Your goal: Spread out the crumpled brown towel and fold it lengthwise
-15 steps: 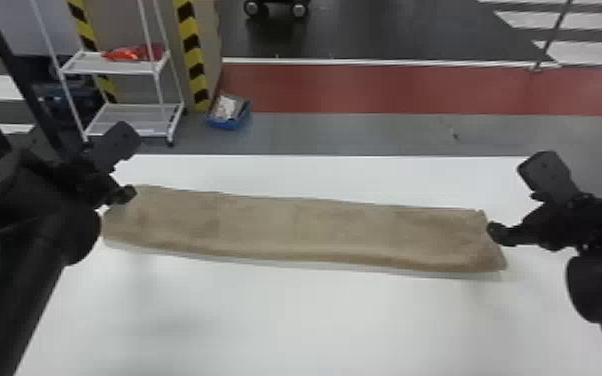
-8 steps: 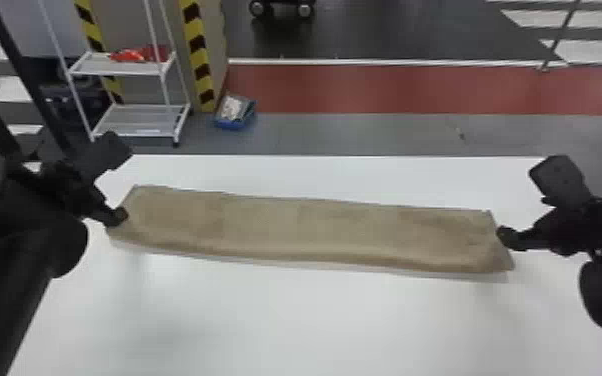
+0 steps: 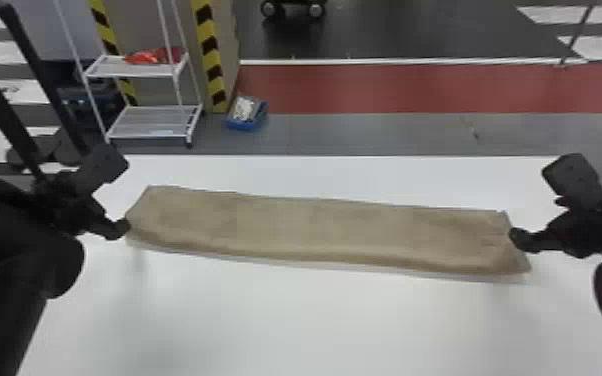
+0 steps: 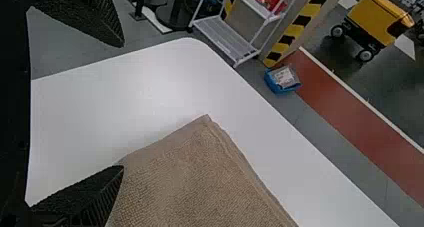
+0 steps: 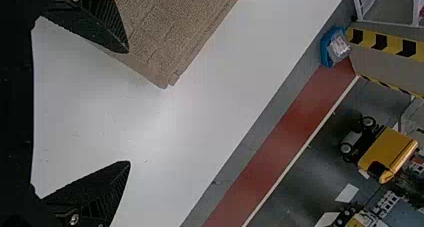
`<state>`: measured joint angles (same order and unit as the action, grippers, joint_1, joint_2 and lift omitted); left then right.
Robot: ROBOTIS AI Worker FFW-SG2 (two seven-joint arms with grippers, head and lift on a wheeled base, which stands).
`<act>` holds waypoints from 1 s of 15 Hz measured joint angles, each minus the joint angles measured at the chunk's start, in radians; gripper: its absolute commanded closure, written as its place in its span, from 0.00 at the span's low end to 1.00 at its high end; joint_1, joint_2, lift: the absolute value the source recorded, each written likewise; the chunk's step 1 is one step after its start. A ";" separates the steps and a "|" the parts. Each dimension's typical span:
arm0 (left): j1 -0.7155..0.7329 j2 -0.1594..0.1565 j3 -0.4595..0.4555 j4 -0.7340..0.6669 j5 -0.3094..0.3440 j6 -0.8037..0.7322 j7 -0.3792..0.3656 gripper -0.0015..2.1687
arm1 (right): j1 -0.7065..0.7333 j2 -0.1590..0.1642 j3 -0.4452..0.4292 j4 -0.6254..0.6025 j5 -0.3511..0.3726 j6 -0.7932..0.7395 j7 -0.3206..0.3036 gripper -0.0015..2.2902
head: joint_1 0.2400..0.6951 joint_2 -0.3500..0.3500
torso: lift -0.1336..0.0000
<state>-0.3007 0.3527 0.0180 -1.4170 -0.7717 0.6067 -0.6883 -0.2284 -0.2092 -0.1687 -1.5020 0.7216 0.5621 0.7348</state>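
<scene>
- Brown towel lies long and thin on the tabletop.
- Left fingers and right fingers are wide apart.
- The fold looks done; next, lift away gently.

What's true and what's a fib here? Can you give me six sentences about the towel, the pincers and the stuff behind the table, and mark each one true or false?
1. The brown towel lies in a long strip on the white table. True.
2. The left pincer and right pincer are at opposite ends of the towel. True.
3. The left pincer is squeezed shut. False: its two fingers stand apart.
4. A red thing lies on the white rack. True.
5. The blue box is on the table. False: it is on the floor.
6. The towel is rolled into a ball. False: it lies flat.
</scene>
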 measured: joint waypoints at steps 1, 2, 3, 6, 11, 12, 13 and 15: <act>-0.003 -0.003 -0.002 0.003 0.002 -0.001 0.006 0.00 | 0.004 0.001 -0.004 -0.006 0.000 0.003 0.001 0.04 | 1.00 0.55 | 0.08; -0.005 -0.004 -0.005 0.006 0.005 -0.002 0.013 0.00 | 0.006 0.001 -0.008 -0.008 -0.002 0.005 0.002 0.04 | 1.00 0.55 | 0.08; -0.007 -0.006 -0.010 0.011 0.007 -0.003 0.023 0.00 | 0.009 0.001 -0.014 -0.010 -0.003 0.007 0.002 0.04 | 1.00 0.55 | 0.08; -0.031 -0.011 -0.027 0.060 0.008 -0.007 0.047 0.00 | 0.017 0.003 -0.022 -0.015 -0.004 0.009 0.002 0.04 | 1.00 0.54 | 0.08; -0.067 -0.012 -0.044 0.141 0.006 -0.021 0.081 0.00 | 0.029 0.005 -0.023 -0.031 -0.003 0.021 0.002 0.04 | 1.00 0.55 | 0.08; -0.069 -0.011 -0.044 0.144 0.006 -0.021 0.080 0.00 | 0.029 0.006 -0.023 -0.032 -0.003 0.022 0.002 0.04 | 1.00 0.55 | 0.08; -0.070 -0.010 -0.044 0.145 0.005 -0.021 0.079 0.00 | 0.029 0.008 -0.023 -0.032 -0.001 0.023 0.002 0.04 | 1.00 0.55 | 0.08; -0.077 -0.009 -0.049 0.159 0.000 -0.022 0.080 0.00 | 0.029 0.011 -0.021 -0.032 0.002 0.023 0.001 0.04 | 1.00 0.55 | 0.08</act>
<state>-0.3779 0.3441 -0.0307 -1.2580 -0.7719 0.5843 -0.6079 -0.1994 -0.1984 -0.1901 -1.5340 0.7232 0.5853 0.7362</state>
